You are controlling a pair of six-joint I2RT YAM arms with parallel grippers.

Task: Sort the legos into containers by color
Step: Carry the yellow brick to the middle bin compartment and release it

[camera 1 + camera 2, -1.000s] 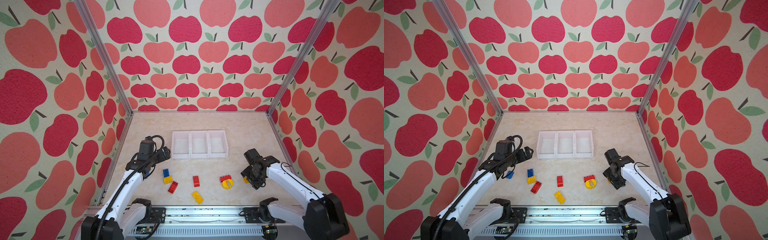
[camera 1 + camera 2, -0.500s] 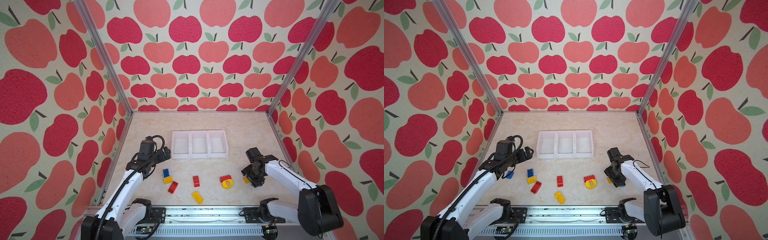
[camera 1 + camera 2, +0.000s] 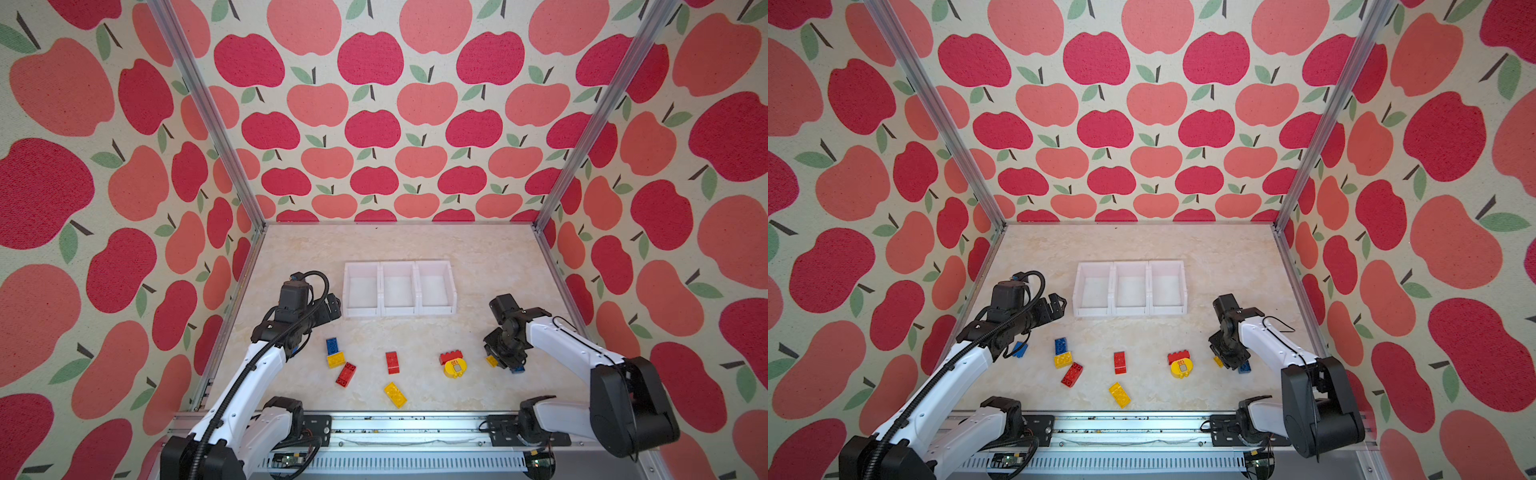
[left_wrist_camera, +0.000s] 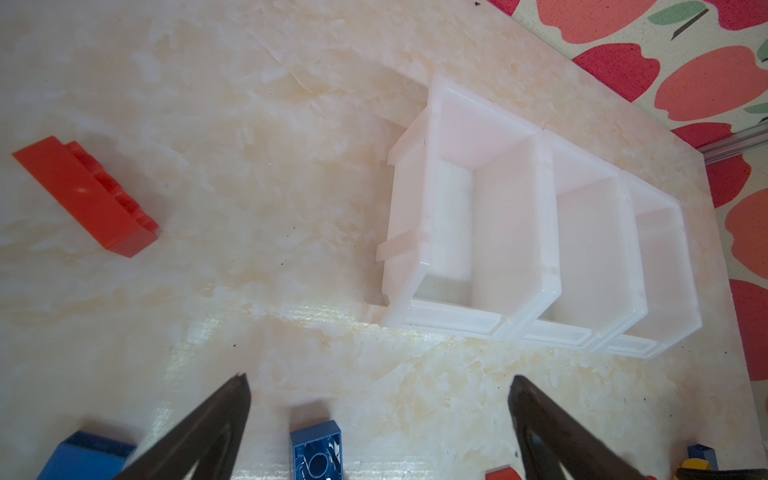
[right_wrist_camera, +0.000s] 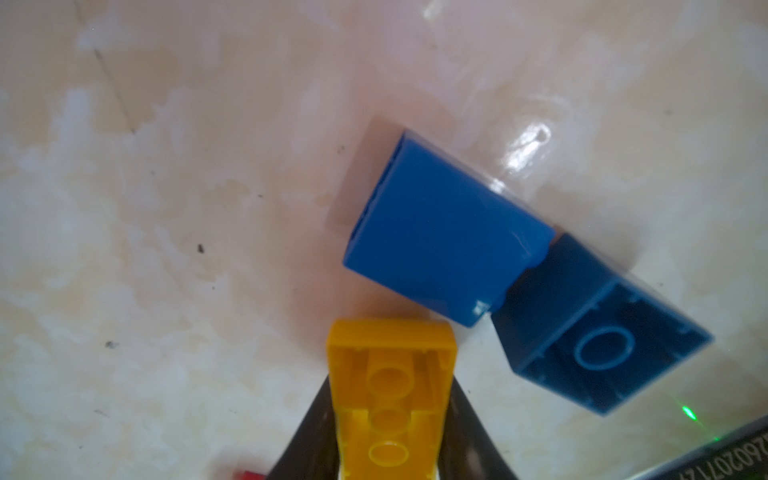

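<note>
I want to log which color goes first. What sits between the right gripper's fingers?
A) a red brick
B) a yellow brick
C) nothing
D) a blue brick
B: in the right wrist view the right gripper has a finger against each side of the yellow brick, and the blue brick lies outside the jaws.

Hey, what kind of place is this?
Probably a robot test booth: apple-print walls on metal posts box in a tabletop, and two arms are mounted on a rail at its front.
</note>
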